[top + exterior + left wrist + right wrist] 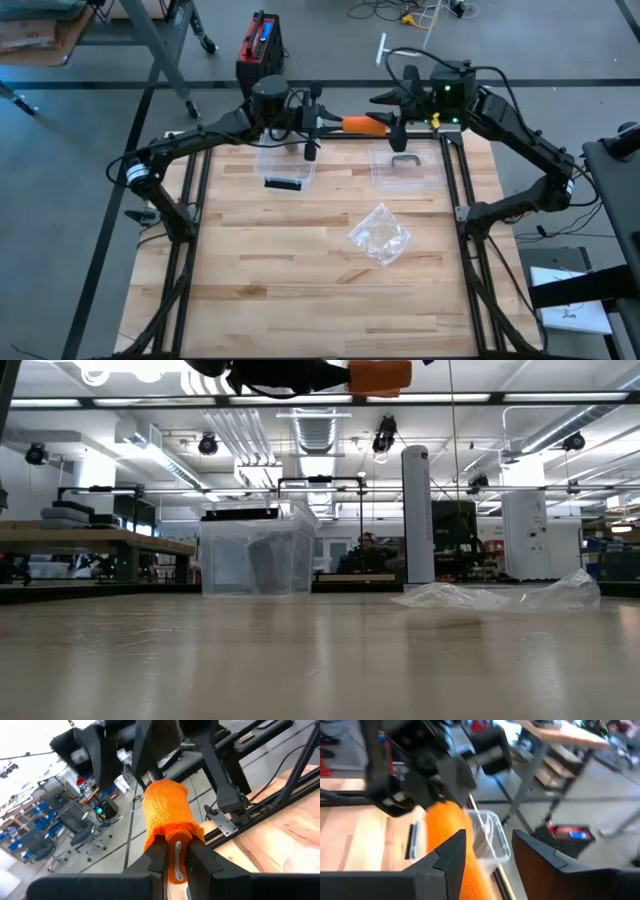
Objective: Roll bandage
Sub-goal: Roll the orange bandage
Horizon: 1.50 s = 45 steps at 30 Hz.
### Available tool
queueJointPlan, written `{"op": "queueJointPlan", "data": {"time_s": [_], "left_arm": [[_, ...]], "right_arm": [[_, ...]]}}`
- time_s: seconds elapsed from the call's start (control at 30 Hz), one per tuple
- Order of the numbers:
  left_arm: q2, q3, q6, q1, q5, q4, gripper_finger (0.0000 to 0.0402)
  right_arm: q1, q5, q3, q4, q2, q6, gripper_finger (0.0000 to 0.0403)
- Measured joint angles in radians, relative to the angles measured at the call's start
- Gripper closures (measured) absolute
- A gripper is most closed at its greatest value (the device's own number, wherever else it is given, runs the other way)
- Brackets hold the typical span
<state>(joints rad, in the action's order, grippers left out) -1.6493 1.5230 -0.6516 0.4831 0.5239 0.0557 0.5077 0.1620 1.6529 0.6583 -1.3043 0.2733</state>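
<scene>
Above the far edge of the desk, the left gripper is holding the orange bandage roll in the air, its fingers clamped on one end. At the roll's other end, the right gripper is standing with its fingers parted, the roll lying beside one of them. Below, a clear container, a flat clear lid and a crumpled plastic bag are lying on the desk.

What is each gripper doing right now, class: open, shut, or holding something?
Left gripper: shut on the orange bandage roll, held up above the table's far edge.
Right gripper: open, jaws apart beside the roll, gripping nothing.
</scene>
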Motion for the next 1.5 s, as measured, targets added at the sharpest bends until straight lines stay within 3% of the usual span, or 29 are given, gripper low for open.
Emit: {"op": "queueJointPlan", "data": {"time_s": [0.13,0.3,0.4,0.63,0.8,0.97,1.1,1.5], "left_arm": [[0.0,0.0,0.006,0.0,-0.04,-0.034,0.0369],[0.044,0.0,0.053,0.0,-0.037,-0.126,0.0368],[0.086,0.0,0.116,0.007,0.001,-0.176,0.0371],[0.187,0.0,0.279,0.034,0.076,-0.221,0.0368],[0.231,0.0,0.397,0.034,0.095,-0.199,0.037],[0.249,0.0,0.56,0.032,0.125,-0.165,0.0368],[0.25,0.0,0.612,0.032,0.124,-0.17,0.037],[0.245,0.0,0.513,0.025,0.123,-0.173,0.037]], "right_arm": [[-0.007,0.085,0.031,-0.013,-0.001,0.061,0.0241],[-0.005,0.081,0.027,0.026,-0.024,0.185,0.0233],[-0.006,0.084,0.026,0.059,-0.007,0.269,0.0231],[-0.006,0.09,-0.038,0.044,0.095,0.287,0.0233],[-0.01,0.117,-0.229,-0.134,0.133,0.245,0.0235],[-0.018,0.193,-0.435,-0.535,0.137,0.184,0.0235],[-0.023,0.288,-0.498,-0.764,0.132,0.068,0.0233],[-0.036,0.269,-0.476,-0.81,0.079,-0.16,0.0235]]}}
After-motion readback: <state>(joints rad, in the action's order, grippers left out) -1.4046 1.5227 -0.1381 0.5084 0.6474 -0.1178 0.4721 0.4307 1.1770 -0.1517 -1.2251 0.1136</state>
